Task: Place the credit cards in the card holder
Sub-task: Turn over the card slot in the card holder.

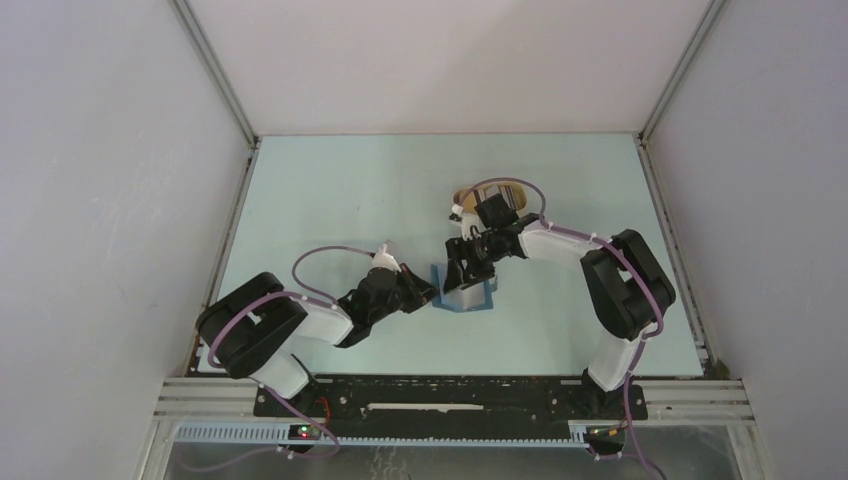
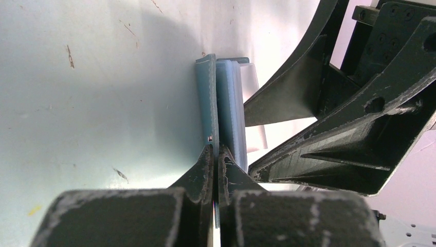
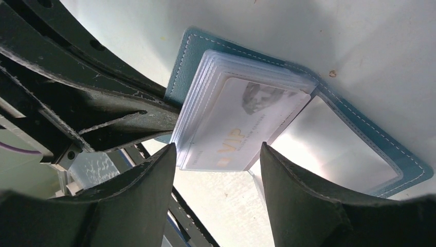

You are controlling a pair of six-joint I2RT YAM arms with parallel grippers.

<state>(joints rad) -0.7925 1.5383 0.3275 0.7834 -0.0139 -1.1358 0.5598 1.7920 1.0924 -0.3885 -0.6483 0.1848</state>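
The teal-blue card holder [image 1: 470, 298] lies open on the table between both arms. My left gripper [image 2: 216, 153] is shut on the edge of its teal flap [image 2: 206, 98], next to the stack of clear sleeves [image 2: 230, 103]. In the right wrist view the card holder [image 3: 198, 49] shows a whitish credit card [image 3: 241, 123] printed VIP, lying in the top sleeve. My right gripper [image 3: 218, 153] hangs open just above the card's near end, which does not touch its fingers [image 3: 293, 195]. Seen from above, the right gripper [image 1: 466, 272] hovers over the holder and the left gripper [image 1: 430, 296] is at its left edge.
A tan oval tray [image 1: 505, 190] sits behind the right wrist, partly hidden by the arm and its cable. White walls enclose the pale green table [image 1: 330, 200] on three sides. The left gripper's fingers [image 3: 128, 121] crowd the holder's left side.
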